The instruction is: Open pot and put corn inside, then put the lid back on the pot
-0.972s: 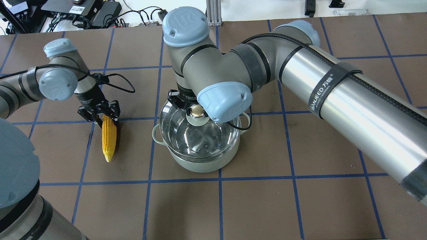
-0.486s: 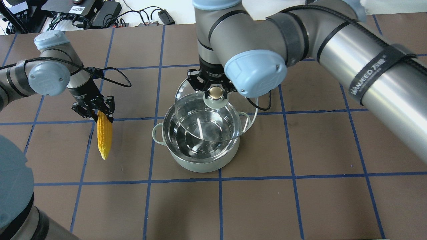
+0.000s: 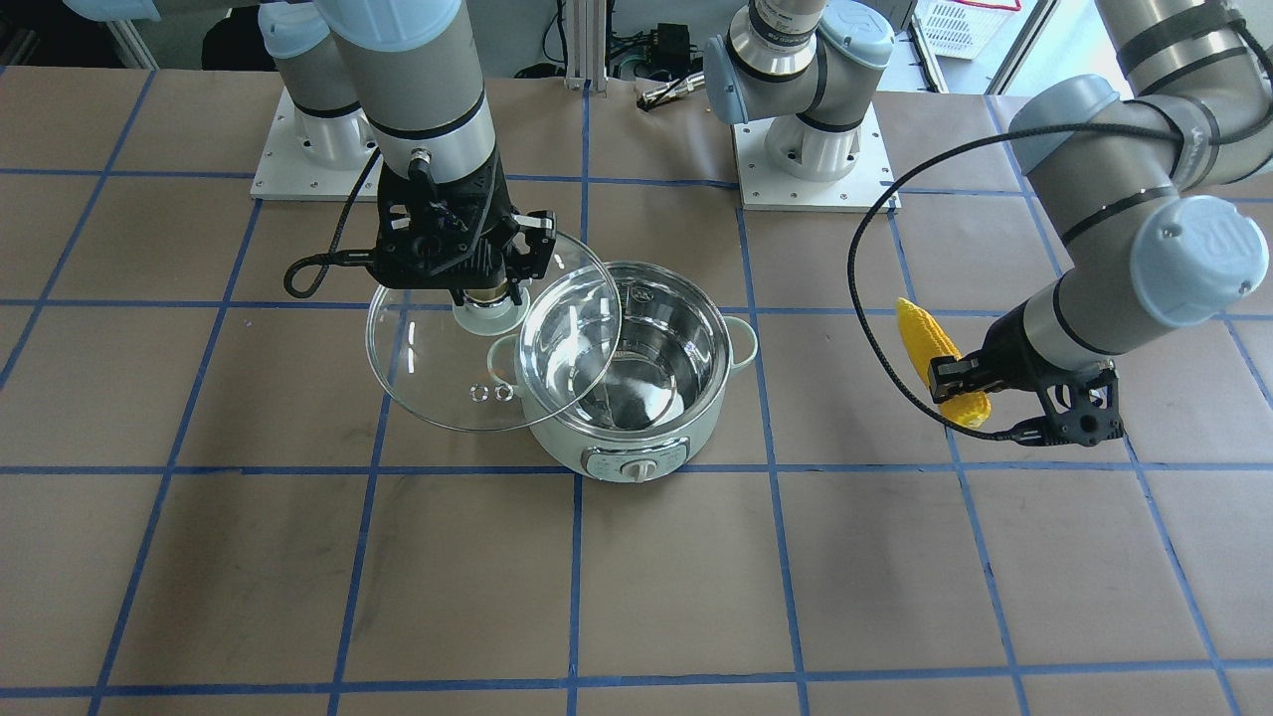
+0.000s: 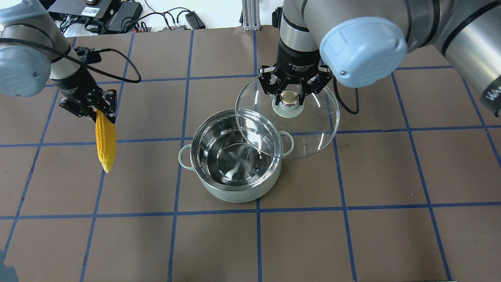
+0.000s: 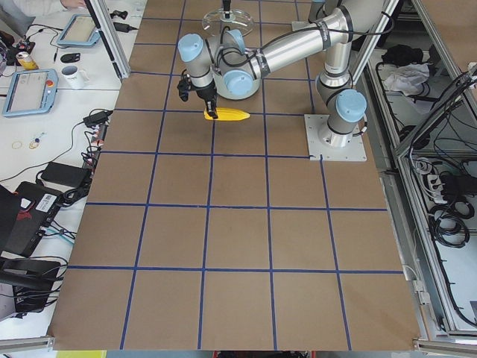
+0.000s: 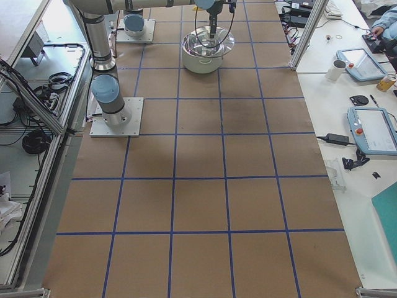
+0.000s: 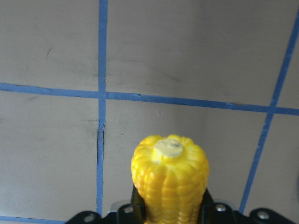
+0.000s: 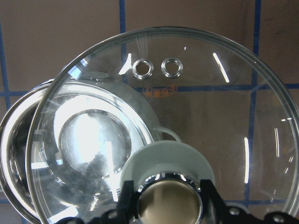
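Note:
The mint-green pot (image 4: 235, 194) stands open at the table's middle, its shiny inside empty; it also shows in the front view (image 3: 696, 428). My right gripper (image 4: 290, 98) is shut on the knob of the clear glass lid (image 4: 313, 129) and holds it in the air. The lid is beside the pot, to the right and beyond it, and overlaps its rim. The right wrist view shows the lid (image 8: 210, 102) over the pot. My left gripper (image 4: 100, 111) is shut on the thick end of the yellow corn (image 4: 105, 145). It holds the cob above the table, left of the pot.
Cables and electronics (image 4: 98, 15) lie beyond the table's far edge. The two arm bases (image 3: 308, 149) (image 3: 816, 149) stand on plates behind the pot. Blue tape lines grid the brown table (image 4: 352, 235).
My right gripper has lifted the lid off the pot and carried it right and away. My left gripper has raised the corn off the table.

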